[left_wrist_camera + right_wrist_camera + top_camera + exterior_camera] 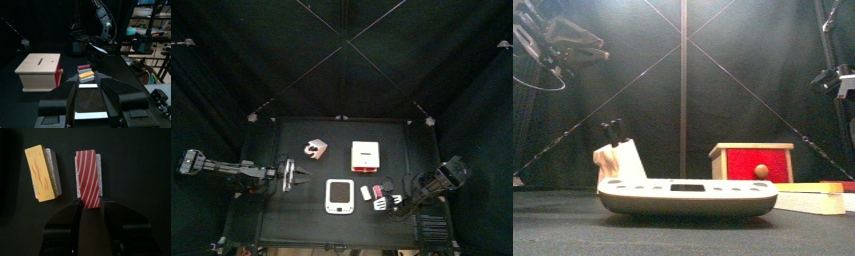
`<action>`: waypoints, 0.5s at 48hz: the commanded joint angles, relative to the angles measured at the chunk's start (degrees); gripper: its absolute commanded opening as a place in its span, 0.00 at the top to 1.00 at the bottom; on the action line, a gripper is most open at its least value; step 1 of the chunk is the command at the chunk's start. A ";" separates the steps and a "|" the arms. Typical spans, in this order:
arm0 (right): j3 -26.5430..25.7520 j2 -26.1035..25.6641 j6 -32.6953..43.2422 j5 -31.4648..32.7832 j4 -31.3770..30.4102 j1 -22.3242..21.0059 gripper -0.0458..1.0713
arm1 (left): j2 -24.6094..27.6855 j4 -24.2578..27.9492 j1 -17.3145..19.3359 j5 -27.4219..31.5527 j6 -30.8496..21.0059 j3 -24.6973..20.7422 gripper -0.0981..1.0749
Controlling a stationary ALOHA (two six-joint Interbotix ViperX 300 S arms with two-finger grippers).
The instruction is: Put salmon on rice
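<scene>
The salmon [88,175], a small red striped oblong, lies on a white block of rice [101,173] whose edge shows along its side. My right gripper [91,210] is low over it and open, the jaws standing close on either side of the piece's near end. In the top view this gripper [385,200] sits right of the white tray [339,195]. The left wrist view shows the salmon [83,67] ahead, past the tray [89,100]. My left gripper [301,175] hangs open above the table's left side, holding nothing.
A yellow-orange piece [40,173] on its own white block lies next to the salmon. A white box with a red side [368,154] stands behind the tray. A cream object [314,150] sits left of the box.
</scene>
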 commanded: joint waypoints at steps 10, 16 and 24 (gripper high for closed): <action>-0.70 -0.79 0.09 0.26 -0.26 -0.18 0.35 | 0.09 0.18 0.18 -0.26 0.09 -0.70 0.29; -0.79 -0.79 0.00 0.35 -0.26 -0.18 0.32 | 0.09 0.18 0.18 -0.35 0.09 -0.70 0.29; -0.88 -0.88 -0.18 0.35 -0.26 -0.18 0.21 | 0.09 0.18 0.18 -0.35 0.09 -0.70 0.29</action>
